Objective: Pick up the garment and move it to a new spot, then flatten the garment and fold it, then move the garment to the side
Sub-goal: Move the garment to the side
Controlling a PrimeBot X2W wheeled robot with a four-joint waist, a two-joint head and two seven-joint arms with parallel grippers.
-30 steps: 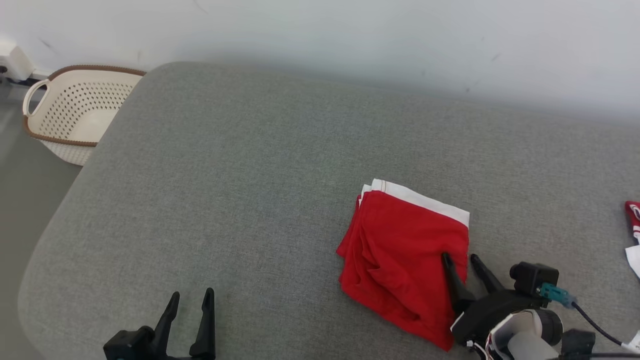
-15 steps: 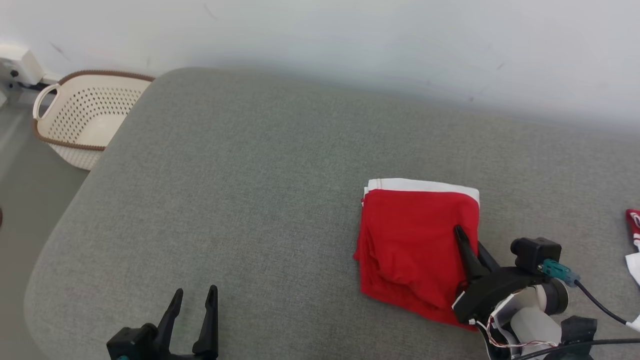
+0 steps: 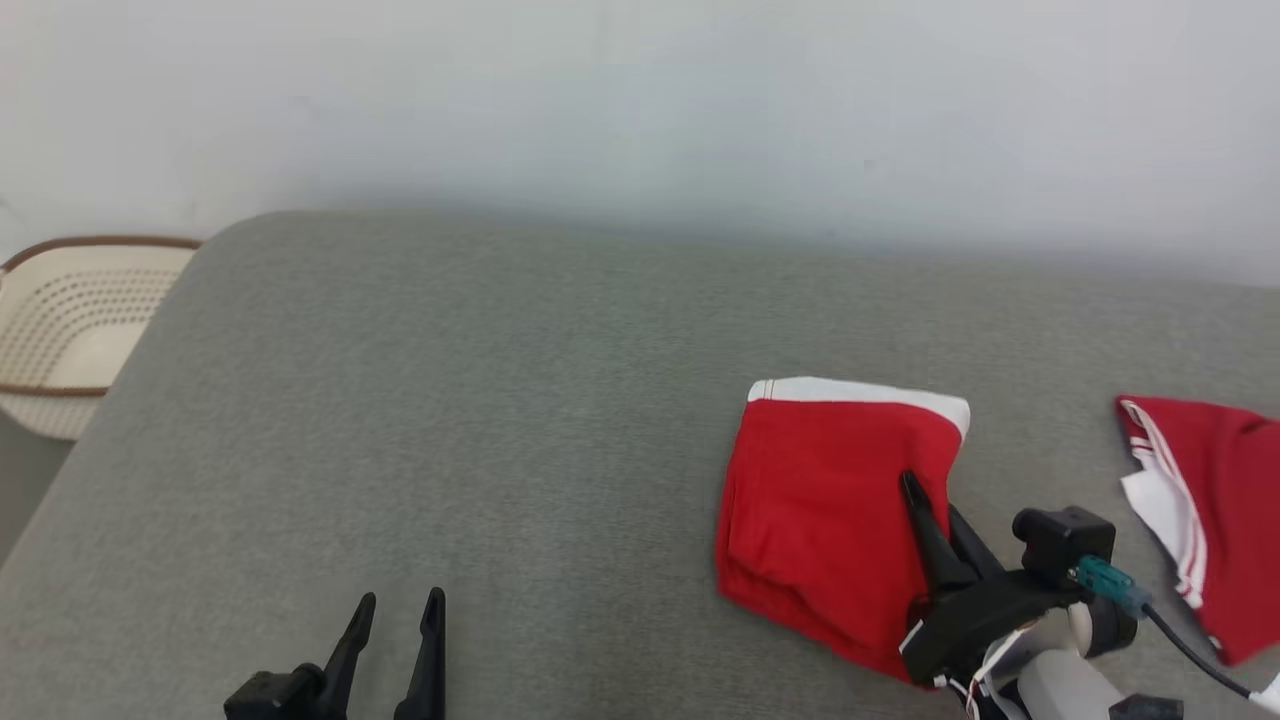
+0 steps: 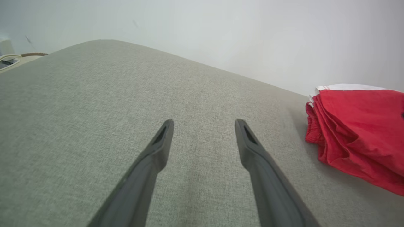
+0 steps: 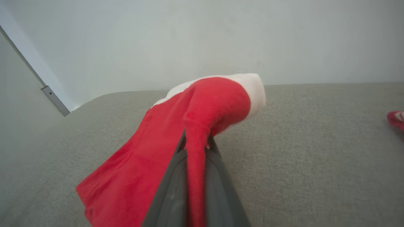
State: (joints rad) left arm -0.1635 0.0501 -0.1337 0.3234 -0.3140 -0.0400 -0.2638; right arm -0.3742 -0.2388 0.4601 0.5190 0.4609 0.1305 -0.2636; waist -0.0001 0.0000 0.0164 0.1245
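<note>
While the right gripper (image 3: 928,497) pinches an edge of the folded garment (image 3: 820,500) lifted off the grey table top — left gripper (image 3: 402,596) spread, idle — the move-aside step seems in hand, calling for a gentle carry sideways.

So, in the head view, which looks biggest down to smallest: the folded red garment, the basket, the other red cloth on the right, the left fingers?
1. folded red garment
2. basket and other red cloth: about alike, both cut off by the picture's edge, so unranked
3. left fingers, smallest, though nearest the camera
</note>
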